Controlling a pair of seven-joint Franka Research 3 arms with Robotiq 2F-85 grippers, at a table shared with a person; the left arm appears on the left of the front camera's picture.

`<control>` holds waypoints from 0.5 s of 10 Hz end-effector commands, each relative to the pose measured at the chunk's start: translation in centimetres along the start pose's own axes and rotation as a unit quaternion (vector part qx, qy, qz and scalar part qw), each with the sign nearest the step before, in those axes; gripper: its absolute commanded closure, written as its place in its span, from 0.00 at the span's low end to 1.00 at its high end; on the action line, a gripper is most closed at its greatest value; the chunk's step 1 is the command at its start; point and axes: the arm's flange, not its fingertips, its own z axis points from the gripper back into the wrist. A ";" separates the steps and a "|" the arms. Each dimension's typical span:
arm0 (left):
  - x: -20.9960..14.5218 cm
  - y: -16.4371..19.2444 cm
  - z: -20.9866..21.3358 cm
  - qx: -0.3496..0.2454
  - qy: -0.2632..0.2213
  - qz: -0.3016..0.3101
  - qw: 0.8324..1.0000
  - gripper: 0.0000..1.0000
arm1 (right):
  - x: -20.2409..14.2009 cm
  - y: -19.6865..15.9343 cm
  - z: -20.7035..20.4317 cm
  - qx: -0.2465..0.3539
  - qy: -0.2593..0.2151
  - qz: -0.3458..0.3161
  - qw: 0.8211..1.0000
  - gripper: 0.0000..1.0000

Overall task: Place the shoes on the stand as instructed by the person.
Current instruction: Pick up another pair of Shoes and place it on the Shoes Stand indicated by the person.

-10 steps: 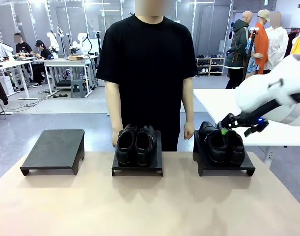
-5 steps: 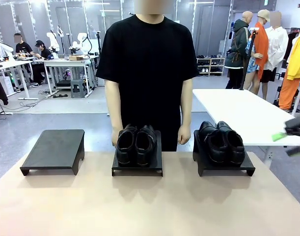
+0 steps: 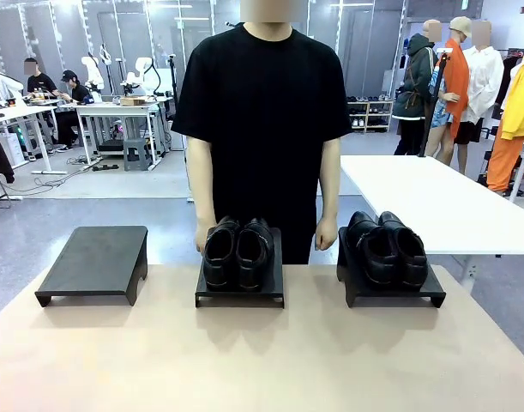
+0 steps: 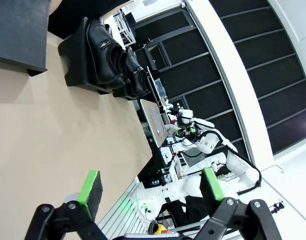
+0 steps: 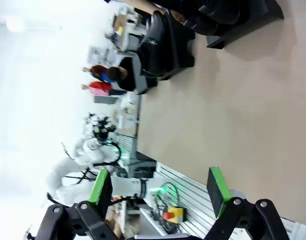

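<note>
One pair of glossy black shoes (image 3: 238, 251) sits on the middle stand (image 3: 240, 296). A second pair (image 3: 387, 249) sits on the right stand (image 3: 390, 296). The left stand (image 3: 94, 262) is bare. The person (image 3: 262, 120) in a black T-shirt stands behind the middle stand, arms hanging down. In the left wrist view my left gripper (image 4: 151, 189) is open above the table, far from the middle pair (image 4: 102, 52) and the right pair (image 4: 135, 82). In the right wrist view my right gripper (image 5: 160, 191) is open with nothing in it, well back from the right pair (image 5: 220, 10) and the middle pair (image 5: 160, 37).
The tan table (image 3: 262, 360) stretches bare from the stands to its near edge. A white table (image 3: 424, 202) stands behind on the right. Other people and workbenches are far off in the room.
My right arm, which hung over the right pair one second ago, has drawn back to the right and left the front view. The shoes and stands have not moved.
</note>
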 end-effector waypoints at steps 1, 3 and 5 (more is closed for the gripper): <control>-0.1 -0.2 0.2 -0.005 0.006 -0.010 1.000 0.00 | 0.0 -2.5 -0.6 0.036 0.001 -0.005 0.999 0.03; -0.1 -0.2 0.2 -0.005 0.006 -0.010 1.000 0.00 | 1.2 -2.9 -1.2 0.022 -0.032 -0.030 0.999 0.03; -0.1 -0.2 0.2 -0.005 0.006 -0.010 1.000 0.00 | -1.1 -2.6 -0.1 0.032 -0.007 -0.018 0.999 0.03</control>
